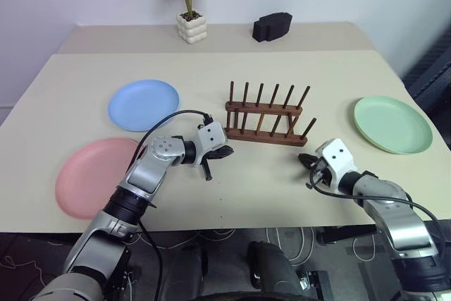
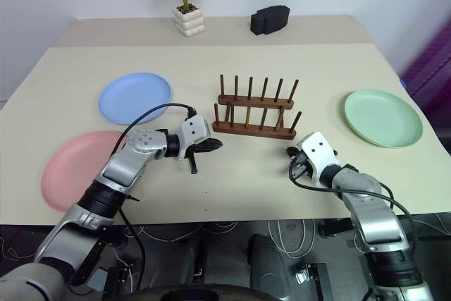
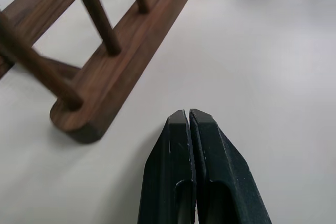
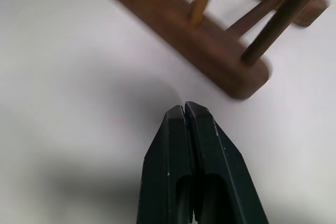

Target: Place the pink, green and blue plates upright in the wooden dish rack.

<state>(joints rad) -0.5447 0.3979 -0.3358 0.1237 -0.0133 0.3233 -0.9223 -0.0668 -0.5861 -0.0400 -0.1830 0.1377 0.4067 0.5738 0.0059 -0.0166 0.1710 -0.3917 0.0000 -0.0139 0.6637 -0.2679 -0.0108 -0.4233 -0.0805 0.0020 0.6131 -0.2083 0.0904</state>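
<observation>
Wooden dish rack (image 1: 268, 119) stood near the middle of the beige table (image 1: 63, 89), its two rows of thin upright pegs holding no plate. All three plates lay flat on the tabletop. The blue plate (image 1: 143, 104) lay to the robot's left of the rack, well apart from it. The pink plate (image 1: 95, 176) lay nearer the robot on the same side, close to the table's front edge, with the left forearm crossing above its right-hand portion. The green plate (image 1: 392, 124) lay well apart from the rack on the robot's right.

The left gripper (image 1: 220, 153) hung just in front of the rack's left end, pointing toward the right and slightly downward. In the left wrist view its two black fingers (image 3: 176, 171) were pressed together with nothing between them, and the rounded end of a base rail lay just beyond the tips.

The right gripper (image 1: 306, 161) hung just in front of the rack's right end, pointing toward the left. In the right wrist view its fingers (image 4: 173, 166) were likewise clenched on nothing, the end of the rack's rail just past them. Neither gripper touched the rack or a plate.

At the far edge of the table stood a potted plant (image 1: 190, 5) in a white pot and, to its right, a small black object (image 1: 272, 26).
</observation>
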